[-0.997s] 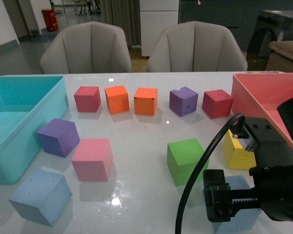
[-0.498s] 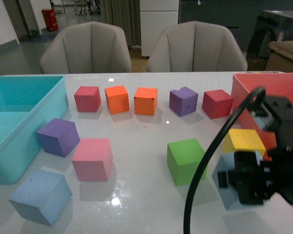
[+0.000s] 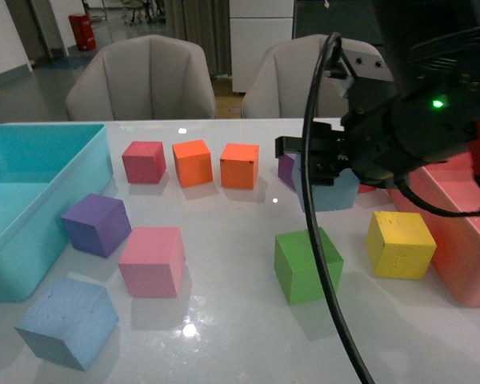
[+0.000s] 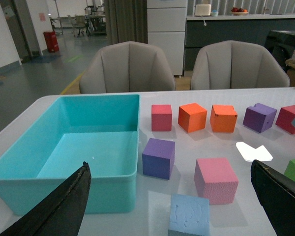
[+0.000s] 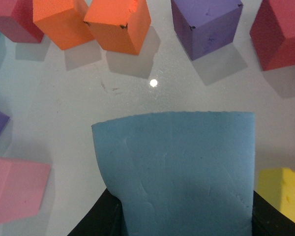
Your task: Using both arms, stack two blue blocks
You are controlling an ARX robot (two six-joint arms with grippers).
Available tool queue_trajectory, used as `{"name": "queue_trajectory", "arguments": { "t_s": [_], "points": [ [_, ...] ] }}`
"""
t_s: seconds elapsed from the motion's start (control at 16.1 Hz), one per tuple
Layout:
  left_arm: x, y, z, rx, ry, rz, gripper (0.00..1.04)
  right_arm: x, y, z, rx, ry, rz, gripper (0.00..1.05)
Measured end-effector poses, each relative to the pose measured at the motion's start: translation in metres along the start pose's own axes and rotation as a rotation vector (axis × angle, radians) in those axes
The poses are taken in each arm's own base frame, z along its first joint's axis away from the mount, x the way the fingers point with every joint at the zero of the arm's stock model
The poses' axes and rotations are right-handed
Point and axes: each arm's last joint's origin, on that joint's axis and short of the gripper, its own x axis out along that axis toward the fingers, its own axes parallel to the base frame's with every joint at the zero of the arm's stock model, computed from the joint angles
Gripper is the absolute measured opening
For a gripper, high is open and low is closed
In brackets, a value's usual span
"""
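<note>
So the right gripper is clamping a blue block between its jaws, one black jaw on each side of it, and it's holding the thing up clear of the table. In the front view that block is hanging in front of the back row and covering part of the back-row purple cube. The green cube is sitting below it on the near side and the yellow cube is off to the right. The right wrist cam is looking down past the block at white tabletop well below it, with the two orange cubes lying further out.

The other blue block is sitting on the table at the near left, just in front of the pink cube and near the teal bin, well apart from the held one. The left gripper is hanging wide open, with its fingers spread out to both edges of its own view. That block is showing between them, out ahead of the tips and not touching either one
</note>
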Motion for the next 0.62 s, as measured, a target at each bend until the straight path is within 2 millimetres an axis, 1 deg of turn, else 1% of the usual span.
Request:
{"name": "queue_trajectory", "arguments": {
  "t_s": [0.19, 0.31, 0.44, 0.5, 0.62],
  "points": [
    [0.000, 0.000, 0.000, 0.000, 0.000, 0.000, 0.98, 0.033, 0.012, 0.019, -0.014, 0.014, 0.028, 0.42],
    [0.000, 0.000, 0.000, 0.000, 0.000, 0.000, 0.98, 0.052, 0.019, 0.024, -0.039, 0.037, 0.053, 0.42],
    [0.000, 0.000, 0.000, 0.000, 0.000, 0.000, 0.98, 0.070, 0.029, 0.020, -0.078, 0.074, 0.084, 0.42],
    [0.000, 0.000, 0.000, 0.000, 0.000, 0.000, 0.98, 0.084, 0.037, 0.012, -0.139, 0.122, 0.124, 0.42],
    [0.000, 0.000, 0.000, 0.000, 0.000, 0.000, 0.98, 0.091, 0.047, 0.009, -0.179, 0.150, 0.160, 0.42]
  ]
}}
